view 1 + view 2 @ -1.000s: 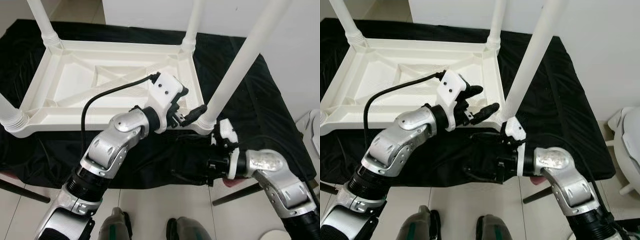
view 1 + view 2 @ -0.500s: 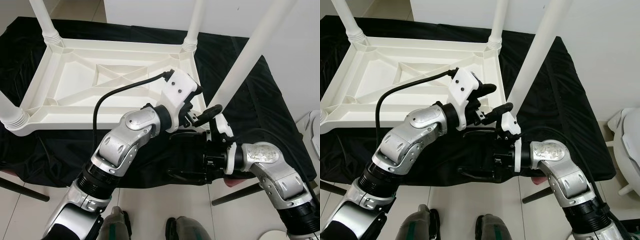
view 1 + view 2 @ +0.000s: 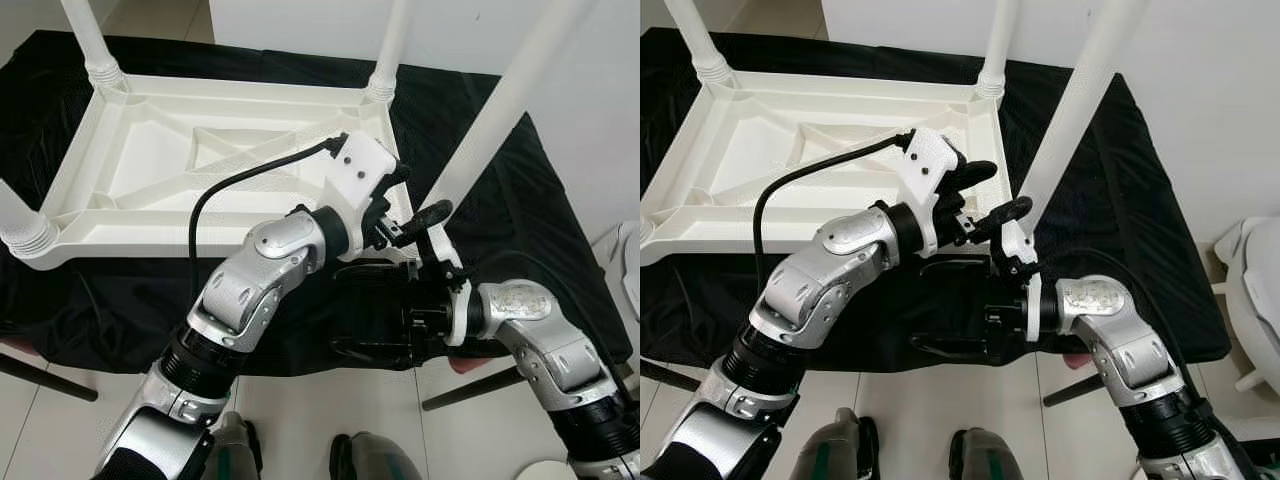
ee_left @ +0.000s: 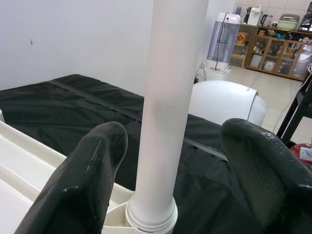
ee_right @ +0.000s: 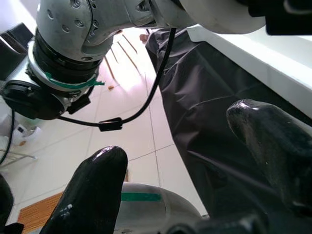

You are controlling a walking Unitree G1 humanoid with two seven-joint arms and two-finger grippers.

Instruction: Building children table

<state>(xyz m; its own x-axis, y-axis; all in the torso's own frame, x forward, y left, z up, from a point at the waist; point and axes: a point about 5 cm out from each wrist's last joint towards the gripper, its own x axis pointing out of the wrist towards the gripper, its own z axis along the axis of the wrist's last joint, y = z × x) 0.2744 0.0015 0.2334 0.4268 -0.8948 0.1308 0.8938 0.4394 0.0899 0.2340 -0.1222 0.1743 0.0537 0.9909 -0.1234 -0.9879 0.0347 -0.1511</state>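
Note:
A white plastic children's table (image 3: 150, 160) lies upside down on a black cloth, its legs pointing up. The near right leg (image 3: 490, 120) is a long white tube seated in the corner socket. My left gripper (image 3: 418, 195) is open at the base of that leg. In the left wrist view the leg (image 4: 170, 97) rises between the two black fingertips (image 4: 92, 165), with gaps on both sides. My right gripper (image 3: 350, 310) is open and hovers above the cloth just below the table's near right corner, pointing left with nothing in it.
Other legs stand at the far left (image 3: 85, 35), far right (image 3: 392, 40) and near left (image 3: 20, 225). The black cloth (image 3: 520, 230) hangs over the front edge. A white chair (image 3: 625, 260) sits on the floor at the right. My feet (image 3: 370, 465) are below.
My left gripper has swung right and a little up, from the table's rim to the base of the near right leg. The right gripper has shifted slightly left under the corner.

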